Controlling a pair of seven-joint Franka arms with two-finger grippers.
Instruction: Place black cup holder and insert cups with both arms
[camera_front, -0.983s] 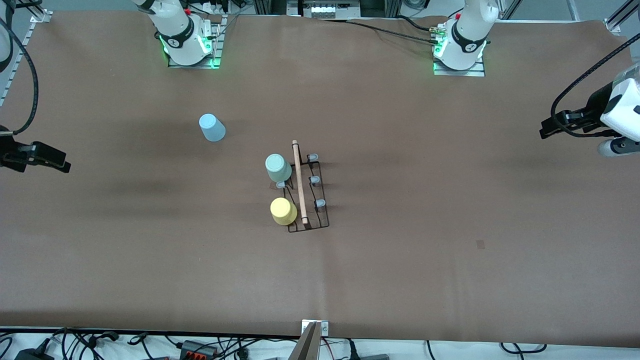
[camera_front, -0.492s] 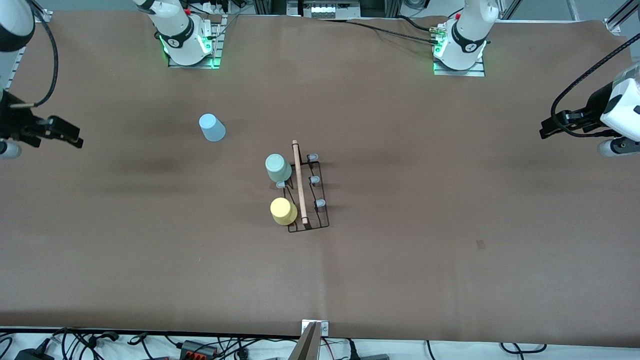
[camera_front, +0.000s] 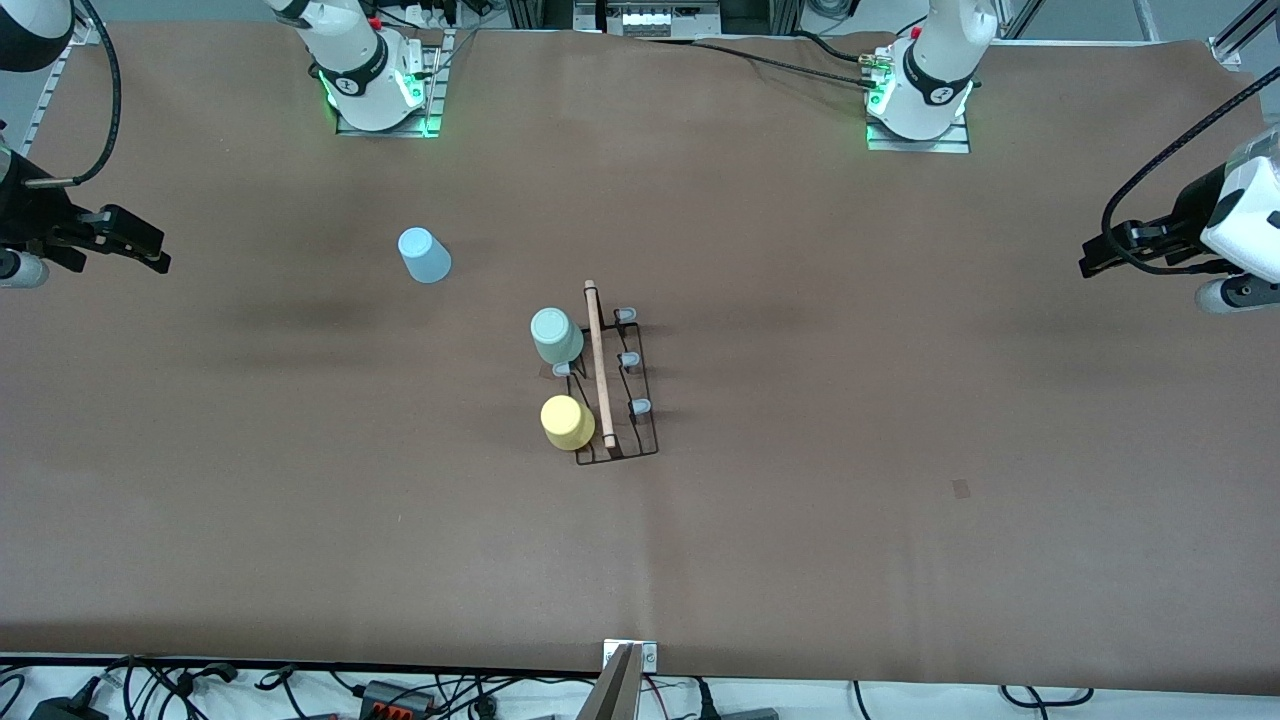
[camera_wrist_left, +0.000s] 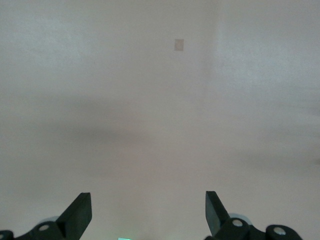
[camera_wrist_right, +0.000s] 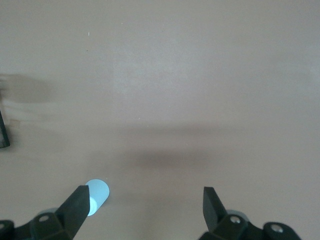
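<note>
Black cup holder seen mid-table. Yellow cup and mint cup set inverted on its pegs, on side toward right arm's end. Blue cup left apart on table, farther from front camera. Right gripper held over right arm's end, left gripper over left arm's end; fingers of both spread wide, nothing held.

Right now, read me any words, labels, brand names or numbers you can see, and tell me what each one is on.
No text can be read.
Black collar on the right arm's base: a white mark, too small to read.
Black collar on the left arm's base: the same.
The cups, black cup holder and table: no lettering.
</note>
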